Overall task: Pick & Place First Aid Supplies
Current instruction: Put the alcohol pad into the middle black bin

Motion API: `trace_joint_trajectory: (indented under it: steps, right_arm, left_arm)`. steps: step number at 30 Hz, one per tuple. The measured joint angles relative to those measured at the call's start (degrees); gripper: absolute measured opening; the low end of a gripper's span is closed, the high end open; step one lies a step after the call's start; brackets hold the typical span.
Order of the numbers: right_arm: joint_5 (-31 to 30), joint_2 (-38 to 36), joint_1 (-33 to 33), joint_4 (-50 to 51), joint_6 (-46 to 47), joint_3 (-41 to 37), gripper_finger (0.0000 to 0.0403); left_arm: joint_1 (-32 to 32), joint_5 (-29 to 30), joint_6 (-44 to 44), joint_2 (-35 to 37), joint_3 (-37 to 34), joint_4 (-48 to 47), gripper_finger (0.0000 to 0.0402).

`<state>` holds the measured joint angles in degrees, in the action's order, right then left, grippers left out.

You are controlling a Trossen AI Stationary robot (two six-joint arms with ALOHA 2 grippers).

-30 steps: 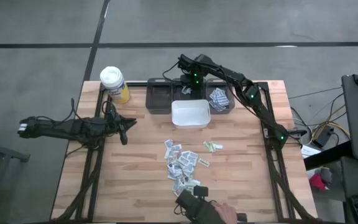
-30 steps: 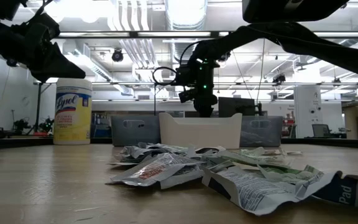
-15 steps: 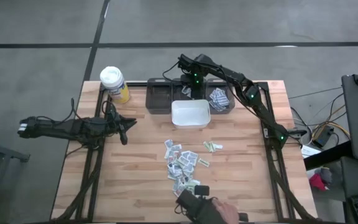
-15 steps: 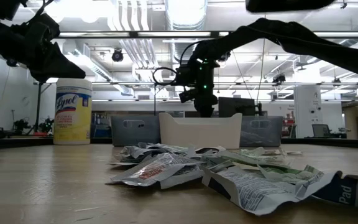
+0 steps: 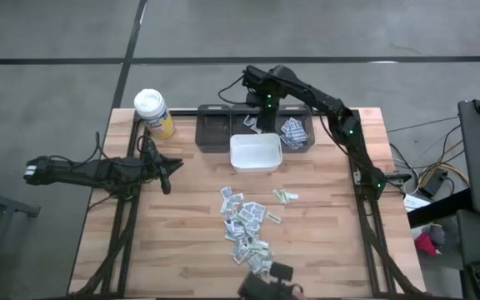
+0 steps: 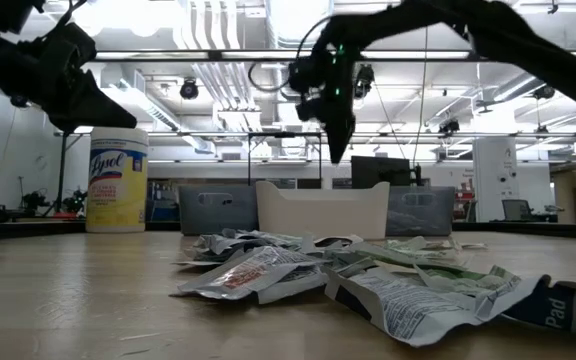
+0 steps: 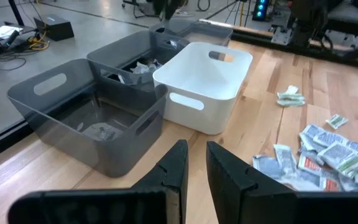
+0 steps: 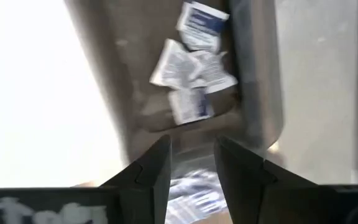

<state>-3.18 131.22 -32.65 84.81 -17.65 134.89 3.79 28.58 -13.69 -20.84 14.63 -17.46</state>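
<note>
The right pincer (image 5: 252,125) hangs above the middle grey bin (image 5: 249,127) at the far side of the tabletop (image 5: 182,242), its fingers (image 8: 151,168) apart with nothing between them; in the right wrist view a few packets in the bin (image 8: 194,62) lie on the grey floor below, white with blue print. In the low view this pincer (image 6: 338,150) points straight down, raised clear of the bin rims. Three grey bins stand in a row along the far edge: the left grey bin (image 5: 212,132), the middle one, and the right grey bin (image 5: 297,133), which holds several pale packets. A white bin (image 5: 255,154) sits just in front of the row, touching or nearly touching it (its inside looks bare in the left wrist view). The main heap of first aid packets (image 5: 247,221) lies loose on the wood nearer the front edge, with a couple of green-printed packets (image 5: 286,197) a little apart toward the right. A yellow bottle (image 5: 153,113) with a white lid stands upright at the far left corner. The left pincer (image 5: 167,173) hovers over the left part of the tabletop, well apart from the heap, its fingers (image 7: 173,171) a narrow slit apart and gripping nothing. At the front edge a dark shape (image 5: 269,283) shows, too unclear to identify.
</note>
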Motion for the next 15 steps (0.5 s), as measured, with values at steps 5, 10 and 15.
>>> trace_joint_trajectory:
  steps: [5,10,15]
  right_arm:
    - [10.2,-4.2,2.4,0.7,7.5,0.0,0.0107]
    - [15.9,-8.1,6.4,0.7,10.7,0.0,0.0096]
    - [16.4,-10.8,12.1,1.2,11.0,0.0,0.0086]
  left_arm:
    - [0.0,0.0,0.2,0.0,0.0,-2.4,0.0053]
    - [0.0,0.0,0.2,0.0,0.0,-3.2,0.0053]
    - [0.0,-0.6,0.1,0.0,0.0,-3.3,0.0053]
